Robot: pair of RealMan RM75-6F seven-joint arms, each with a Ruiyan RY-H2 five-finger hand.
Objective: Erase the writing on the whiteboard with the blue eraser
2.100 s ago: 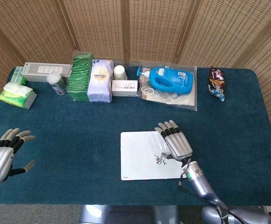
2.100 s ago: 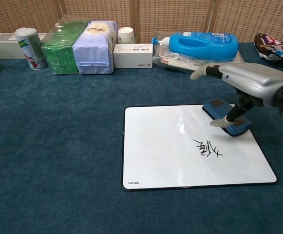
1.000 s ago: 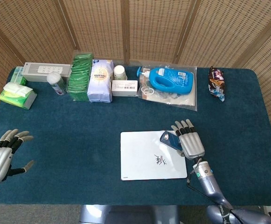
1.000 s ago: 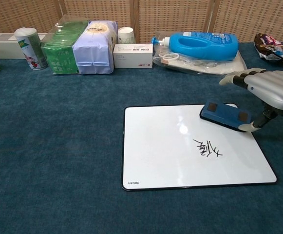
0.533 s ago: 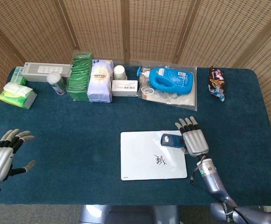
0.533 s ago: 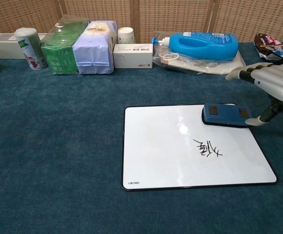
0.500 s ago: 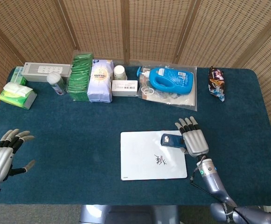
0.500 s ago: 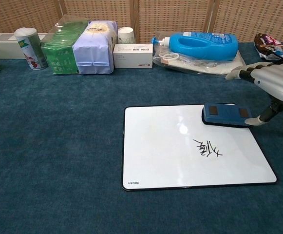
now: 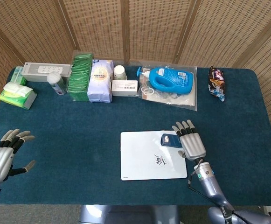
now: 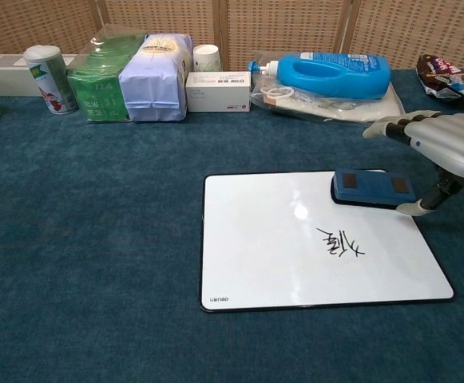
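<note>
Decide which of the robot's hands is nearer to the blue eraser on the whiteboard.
Right. The right hand hovers just beside the blue eraser, at the whiteboard's far right corner. The left hand is far off at the table's opposite near edge.

One whiteboard [image 10: 295, 239], one blue eraser [image 10: 372, 187], one blue bottle [image 10: 335, 74], one can [image 10: 46, 77], one paper cup [image 10: 207, 57], two hands: left hand [image 9: 0, 156], right hand [image 10: 447, 144].

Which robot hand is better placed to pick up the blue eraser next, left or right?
Right. The right robot hand is beside the blue eraser lying on the whiteboard, thumb near its end. The left robot hand sits open at the table's far left edge, well away.
</note>
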